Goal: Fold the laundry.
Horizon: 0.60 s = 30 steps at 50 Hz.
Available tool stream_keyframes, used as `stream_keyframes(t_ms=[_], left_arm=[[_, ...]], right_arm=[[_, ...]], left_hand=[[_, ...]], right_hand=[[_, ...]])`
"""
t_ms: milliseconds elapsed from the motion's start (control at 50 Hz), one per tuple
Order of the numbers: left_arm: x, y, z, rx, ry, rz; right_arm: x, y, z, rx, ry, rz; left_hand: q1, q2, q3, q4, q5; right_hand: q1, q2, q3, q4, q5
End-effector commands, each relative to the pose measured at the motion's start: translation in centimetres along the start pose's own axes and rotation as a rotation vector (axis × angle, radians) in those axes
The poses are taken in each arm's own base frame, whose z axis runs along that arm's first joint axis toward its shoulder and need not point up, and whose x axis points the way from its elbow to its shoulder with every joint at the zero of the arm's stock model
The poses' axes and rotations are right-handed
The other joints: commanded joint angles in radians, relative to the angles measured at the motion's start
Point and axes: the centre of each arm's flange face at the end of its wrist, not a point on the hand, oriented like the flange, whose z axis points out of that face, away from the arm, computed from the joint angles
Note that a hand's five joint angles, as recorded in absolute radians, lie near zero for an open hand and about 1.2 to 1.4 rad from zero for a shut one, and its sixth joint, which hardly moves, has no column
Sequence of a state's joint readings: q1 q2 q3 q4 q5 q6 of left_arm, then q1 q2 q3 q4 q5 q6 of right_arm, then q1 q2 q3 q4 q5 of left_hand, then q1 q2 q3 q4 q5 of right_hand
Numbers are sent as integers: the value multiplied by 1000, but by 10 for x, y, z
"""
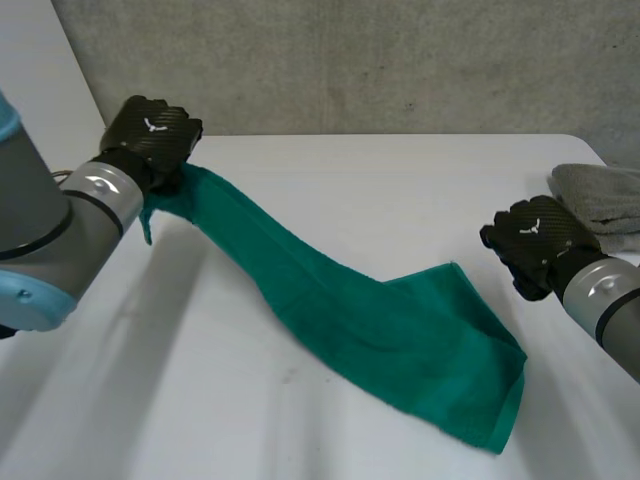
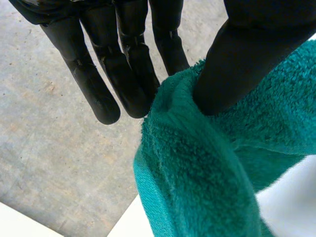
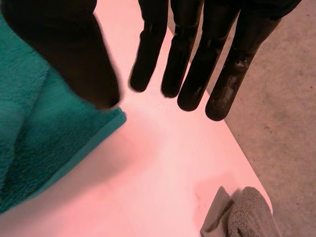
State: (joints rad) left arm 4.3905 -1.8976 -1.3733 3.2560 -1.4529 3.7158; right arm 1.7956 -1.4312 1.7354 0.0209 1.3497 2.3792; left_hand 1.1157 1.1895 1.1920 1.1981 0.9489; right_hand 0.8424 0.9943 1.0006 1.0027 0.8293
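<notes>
where left hand [image 2: 242,54] pinches green towel [image 1: 380,330] — lifted — its end is hidden.

— What does the left hand [image 2: 131,74] have?
— A green towel [image 2: 197,173]. A fold of it is pinched between the thumb [image 2: 232,59] and the straight fingers [image 2: 94,84].
— And the rest of the cloth?
— It bunches thickly under the thumb and hangs away from the palm.
— Beyond the fingertips?
— A grey concrete surface [image 2: 49,148]. White tabletop [image 2: 291,197] shows just beside the towel.
</notes>
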Motion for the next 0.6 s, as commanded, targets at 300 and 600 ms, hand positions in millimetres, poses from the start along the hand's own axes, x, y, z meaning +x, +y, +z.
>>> stream_keyframes(t_ms=[300, 600], left_arm=[[-1, 15, 7, -63, 6, -67], [3, 16, 6, -72, 8, -75]], right_arm=[[-77, 38, -52, -208, -377, 374], [-87, 55, -42, -155, -227, 289]], left_hand=[[281, 207, 204, 198, 273], [281, 207, 204, 198, 273]], right_hand=[[-499, -651, -657, -659, -661], [-346, -498, -505, -507, -508]])
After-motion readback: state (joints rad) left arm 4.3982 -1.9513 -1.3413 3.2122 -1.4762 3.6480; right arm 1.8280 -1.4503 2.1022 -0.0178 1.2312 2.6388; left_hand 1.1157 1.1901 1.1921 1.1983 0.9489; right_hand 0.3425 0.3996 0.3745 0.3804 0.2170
